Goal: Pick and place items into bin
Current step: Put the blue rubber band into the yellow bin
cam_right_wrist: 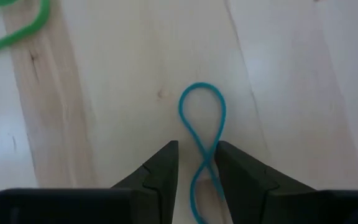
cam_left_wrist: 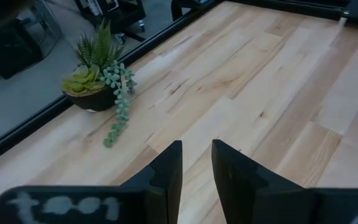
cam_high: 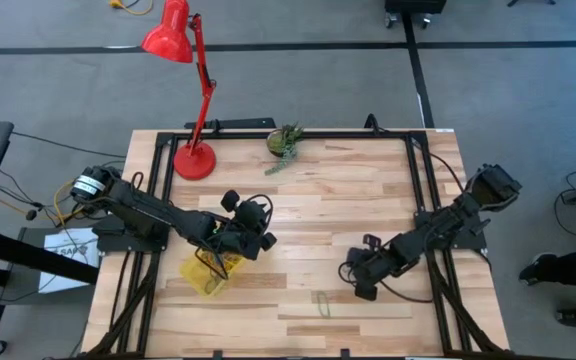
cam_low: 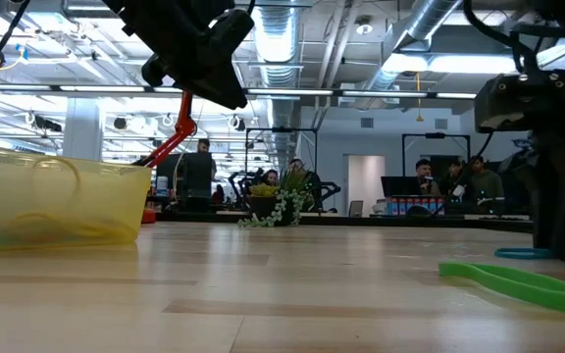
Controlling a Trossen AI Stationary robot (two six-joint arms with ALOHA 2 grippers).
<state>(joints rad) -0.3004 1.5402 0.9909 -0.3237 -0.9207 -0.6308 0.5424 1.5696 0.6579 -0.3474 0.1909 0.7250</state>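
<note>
Only the right wrist view shows a twisted blue band between the right hand's parted fingers, unclamped.

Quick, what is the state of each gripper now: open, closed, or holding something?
Left gripper: open, holding nothing, raised above the table near the yellow bin.
Right gripper: open, down at the table, straddling a blue rubber band, not yet gripped.

The bin sits on the counter at its left front, under the left hand. The right hand is down at the counter's right front, straddling a twisted band. Another band lies just beside it, nearer the front. A lamp base and a plant stand along the back edge.
</note>
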